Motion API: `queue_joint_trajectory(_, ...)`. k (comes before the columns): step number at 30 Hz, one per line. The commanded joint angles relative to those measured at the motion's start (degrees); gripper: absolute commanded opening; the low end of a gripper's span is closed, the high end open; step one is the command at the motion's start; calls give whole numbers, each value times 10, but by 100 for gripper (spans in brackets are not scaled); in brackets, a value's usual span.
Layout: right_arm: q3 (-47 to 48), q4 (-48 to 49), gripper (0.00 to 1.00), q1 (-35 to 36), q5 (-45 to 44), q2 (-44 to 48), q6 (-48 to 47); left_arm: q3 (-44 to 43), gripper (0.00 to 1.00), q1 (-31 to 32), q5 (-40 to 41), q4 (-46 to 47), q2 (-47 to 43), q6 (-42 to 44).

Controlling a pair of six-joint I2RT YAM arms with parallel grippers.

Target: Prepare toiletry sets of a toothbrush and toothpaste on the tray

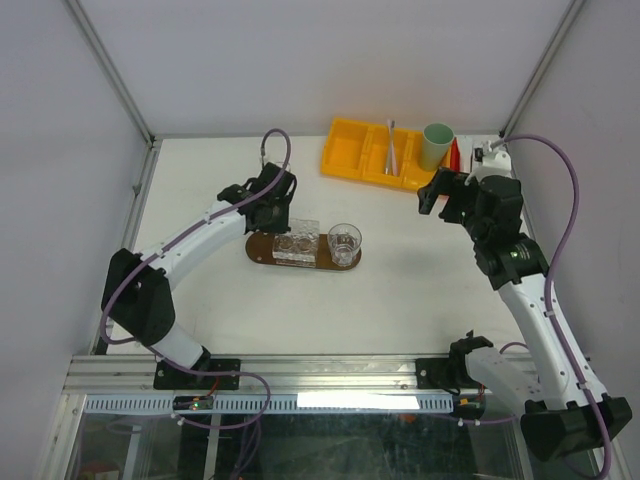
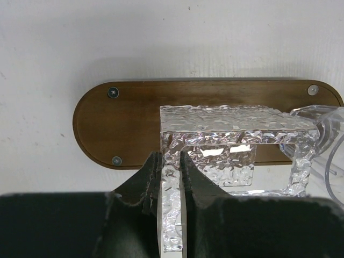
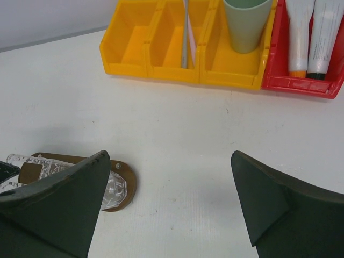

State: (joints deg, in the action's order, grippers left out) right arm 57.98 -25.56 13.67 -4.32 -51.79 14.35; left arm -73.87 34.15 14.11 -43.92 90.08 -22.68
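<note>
- Left gripper (image 2: 171, 161), nearest its wrist camera, is clamped on the left wall of a clear pebbled holder (image 2: 231, 121), with one dark finger (image 2: 153, 172) on each side of that wall.
- That holder is an open rectangular box with a rippled, glinting surface. It stands on the tray (image 2: 121, 121).
- From the left wrist, the tray runs from 9 to 3 o'clock beyond the fingers. It is smooth dark-brown wood with rounded ends and small screws (image 2: 113, 92) near the rim.
- On the tray's right half a clear drinking glass (image 1: 344, 243) stands just beside the holder.
- Right gripper (image 3: 171, 158) hangs over the white table (image 3: 177, 123), its jaws spread wide with nothing between them. The tray's end shows at 8 o'clock.
- At 12 o'clock from these jaws, well apart, a slim pale toothbrush (image 3: 185, 37) rests lengthwise in the middle compartment of a glossy yellow bin (image 3: 134, 48).
- A mint-green cup (image 3: 247, 21) stands in the compartment to the toothbrush's right.
- At 1 o'clock two white tubes (image 3: 299, 32) lie side by side in a small red bin (image 3: 301, 83) that touches the yellow one. One cap is orange, the other dark green.
</note>
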Motion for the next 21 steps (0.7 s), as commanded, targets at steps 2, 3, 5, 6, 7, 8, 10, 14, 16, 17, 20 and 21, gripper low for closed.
queue_joint_trajectory(2, -12, 22, 99, -3, -7, 13, -13, -16, 0, 12, 6, 31, 4, -36)
queue_joint_trajectory(3, -13, 23, 98, -3, -7, 13, -13, -17, 0, 13, 6, 31, 6, -37)
queue_joint_trajectory(5, -15, 25, 98, -3, -6, 13, -13, -21, 0, 14, 15, 31, 12, -41)
queue_joint_trajectory(6, -16, 25, 98, -3, -5, 13, -13, -22, 0, 14, 20, 31, 15, -41)
queue_joint_trajectory(7, -17, 25, 98, -3, -4, 14, -13, -23, 0, 14, 22, 31, 18, -43)
queue_joint_trajectory(8, -18, 25, 98, -3, -5, 14, -13, -24, 0, 13, 22, 31, 20, -45)
queue_joint_trajectory(10, -18, 26, 98, -3, -5, 17, -12, -25, 0, 14, 17, 32, 22, -47)
queue_joint_trajectory(14, -23, 32, 98, -3, -4, 23, -13, -28, 0, 15, 20, 34, 28, -46)
queue_joint_trajectory(16, -24, 33, 98, -3, -5, 23, -13, -29, 0, 15, 27, 35, 31, -45)
queue_joint_trajectory(17, -24, 33, 98, -3, -4, 23, -13, -30, 0, 15, 25, 36, 32, -45)
queue_joint_trajectory(20, -26, 33, 98, -3, -3, 23, -11, -27, 0, 15, 19, 42, 33, -45)
queue_joint_trajectory(21, -26, 34, 98, -3, -3, 24, -12, -25, 0, 15, 18, 45, 33, -46)
